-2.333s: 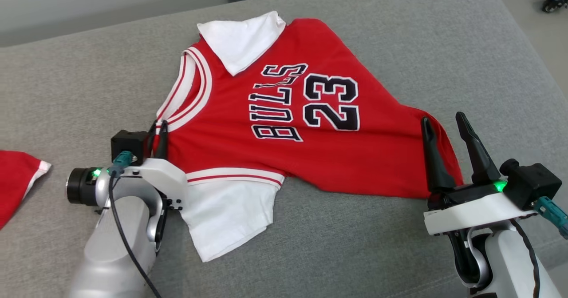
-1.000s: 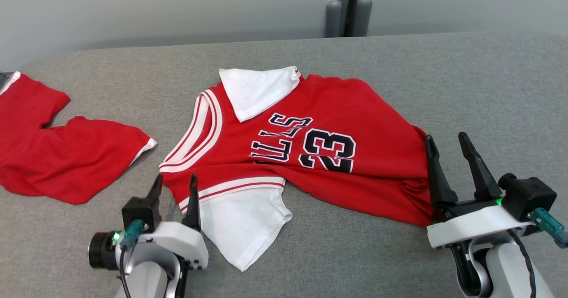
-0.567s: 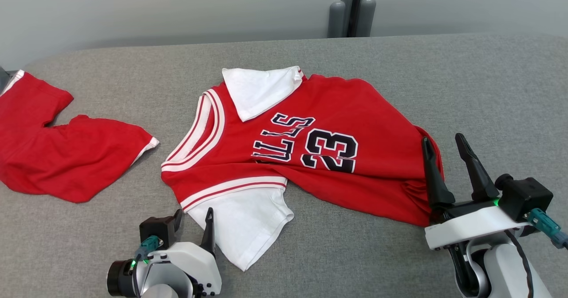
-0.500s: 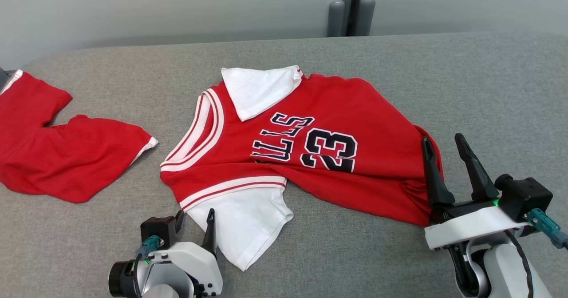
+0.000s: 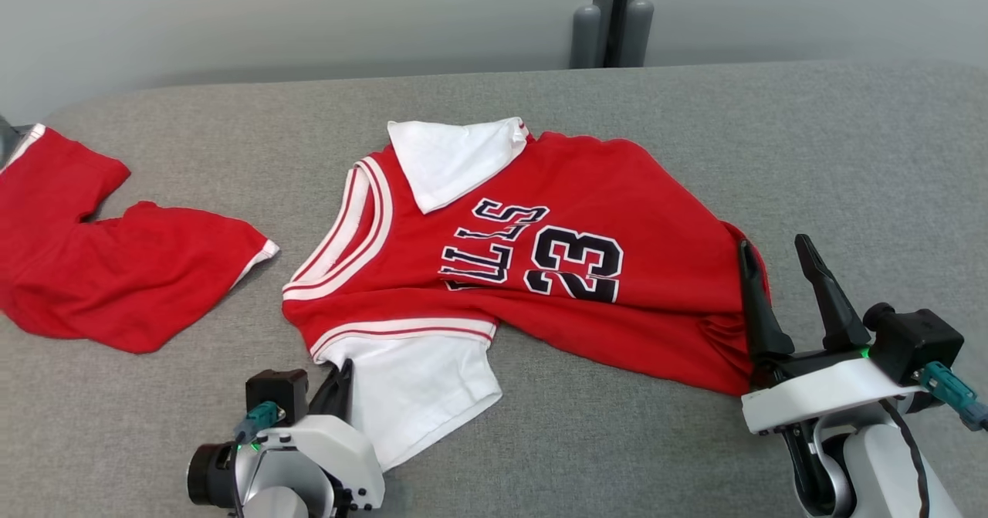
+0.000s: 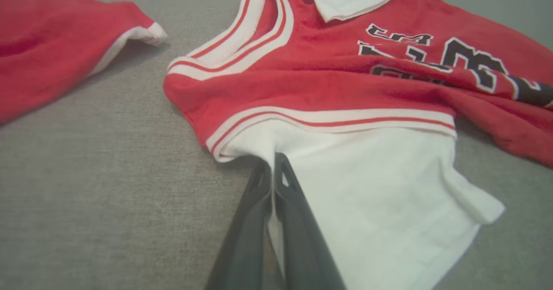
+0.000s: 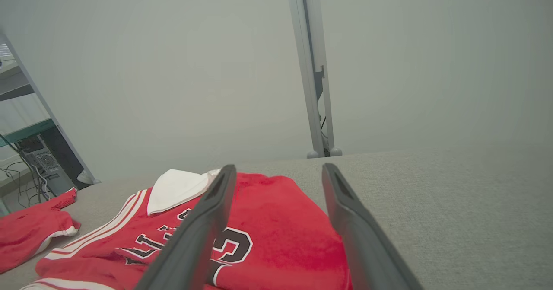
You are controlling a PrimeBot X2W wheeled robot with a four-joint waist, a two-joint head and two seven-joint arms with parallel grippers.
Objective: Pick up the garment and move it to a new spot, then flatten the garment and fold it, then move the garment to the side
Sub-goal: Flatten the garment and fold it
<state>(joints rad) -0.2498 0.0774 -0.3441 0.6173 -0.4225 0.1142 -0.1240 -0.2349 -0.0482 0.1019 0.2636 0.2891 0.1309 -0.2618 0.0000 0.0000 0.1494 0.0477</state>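
The left gripper pinches the white sleeve of the shirt. The shirt is red with 23 on it, lying rumpled on the gray cushion. The right gripper stands open by its hem, pointing up.

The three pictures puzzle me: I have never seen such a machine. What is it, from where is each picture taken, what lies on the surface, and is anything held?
It is a wheeled robot with two arms, each ending in a two-fingered claw. One picture comes from a camera on its head, looking down; the other two from wrist cameras, looking along the fingers. On the grey surface lies a red jersey with the number 23; a second red garment lies apart, on the robot's left. The left claw is shut on the edge of the near white sleeve. The right claw is open at the jersey's other end, holding nothing.
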